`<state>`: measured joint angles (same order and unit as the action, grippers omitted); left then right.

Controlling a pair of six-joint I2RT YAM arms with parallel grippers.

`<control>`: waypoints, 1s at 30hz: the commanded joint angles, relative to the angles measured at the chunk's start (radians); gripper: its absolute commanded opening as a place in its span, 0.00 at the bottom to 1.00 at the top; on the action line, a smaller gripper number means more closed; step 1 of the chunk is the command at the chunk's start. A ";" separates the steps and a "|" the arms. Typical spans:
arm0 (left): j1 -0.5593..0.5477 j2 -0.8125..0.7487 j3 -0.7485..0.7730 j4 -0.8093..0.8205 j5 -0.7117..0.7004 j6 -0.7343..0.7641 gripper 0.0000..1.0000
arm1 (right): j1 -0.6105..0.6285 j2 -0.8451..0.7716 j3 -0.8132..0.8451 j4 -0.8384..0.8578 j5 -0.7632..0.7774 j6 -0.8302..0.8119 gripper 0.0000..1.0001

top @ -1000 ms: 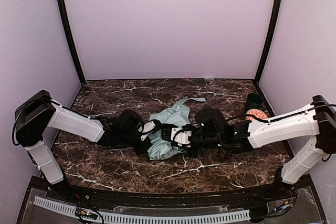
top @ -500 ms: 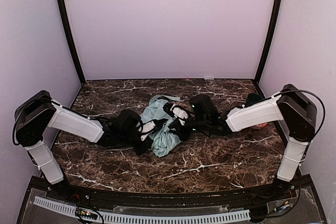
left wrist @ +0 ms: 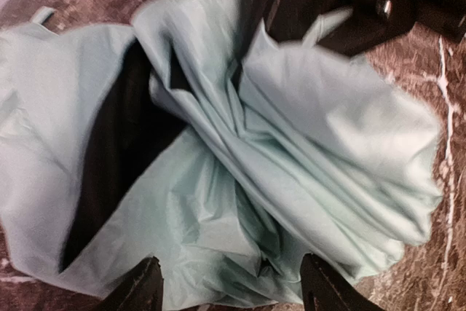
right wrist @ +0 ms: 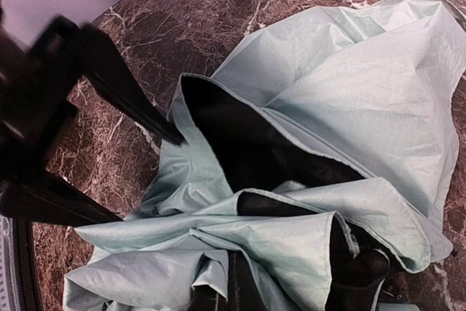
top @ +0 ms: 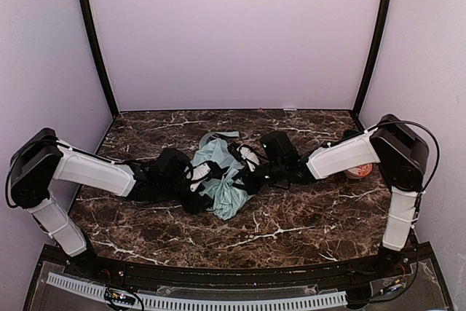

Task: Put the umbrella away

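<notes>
The umbrella [top: 222,176] lies mid-bench, between the two hands, as a loose, crumpled bundle. From above, its long axis runs roughly 12 to 6 o'clock, across the line joining the arms. It sits at 3 o'clock from the left hand [top: 195,178] and at 9 o'clock from the right hand [top: 246,167]. Both hands are right against it, so neither is clearly the nearer.

The left hand's fingers [left wrist: 142,288] stand apart. Canopy is bunched in the gap and ahead of them, but nothing is clamped. The right hand's fingers are together and buried under a fold. They seem to be pinching canopy, though the fold hides the contact itself.

The canopy is thin, slick, pale mint cloth with sharp creases and soft billows. It gapes in places to show its black underside, and small mint tabs stick out at the edge. I cannot make out the handle or the shaft.

My reading is that the cloth needs gathering along that 12-to-6 axis before the bundle can be wrapped. Cloth this limp will probably slide and spring open unless one hand holds it.

The bench [top: 291,223] is dark brown marble-look with white veins. An orange bowl [top: 358,172] sits at 3 o'clock, beyond the right arm.
</notes>
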<state>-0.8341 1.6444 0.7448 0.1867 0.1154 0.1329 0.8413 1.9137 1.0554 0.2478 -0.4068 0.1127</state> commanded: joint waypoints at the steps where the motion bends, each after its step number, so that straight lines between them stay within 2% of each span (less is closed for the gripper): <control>1: -0.007 -0.213 -0.005 -0.072 -0.082 -0.011 0.69 | -0.006 0.009 0.013 -0.119 0.029 0.051 0.00; 4: -0.010 -0.297 0.019 -0.126 -0.093 -0.015 0.71 | -0.006 0.006 0.023 -0.138 0.016 0.077 0.00; 8: -0.048 -0.325 0.057 -0.148 -0.057 -0.040 0.71 | -0.006 -0.014 0.019 -0.126 -0.003 0.123 0.00; 11: -0.074 -0.295 0.052 -0.097 0.012 -0.072 0.71 | -0.006 -0.030 0.018 -0.106 -0.021 0.158 0.00; 18: -0.102 -0.210 0.028 0.025 -0.017 0.016 0.73 | -0.006 -0.054 -0.002 -0.020 -0.078 0.246 0.00; 25: -0.102 -0.103 -0.007 0.160 -0.038 0.136 0.71 | -0.007 -0.071 0.004 -0.024 -0.090 0.254 0.00; 28: -0.112 -0.068 -0.005 0.177 -0.071 0.221 0.67 | -0.007 -0.082 0.000 -0.025 -0.102 0.254 0.00; 30: -0.118 -0.052 -0.019 0.224 -0.110 0.261 0.52 | -0.006 -0.088 -0.003 -0.025 -0.111 0.252 0.00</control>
<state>-0.9379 1.5757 0.7502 0.3019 0.0647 0.2710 0.8413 1.8713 1.0630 0.1856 -0.4870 0.3531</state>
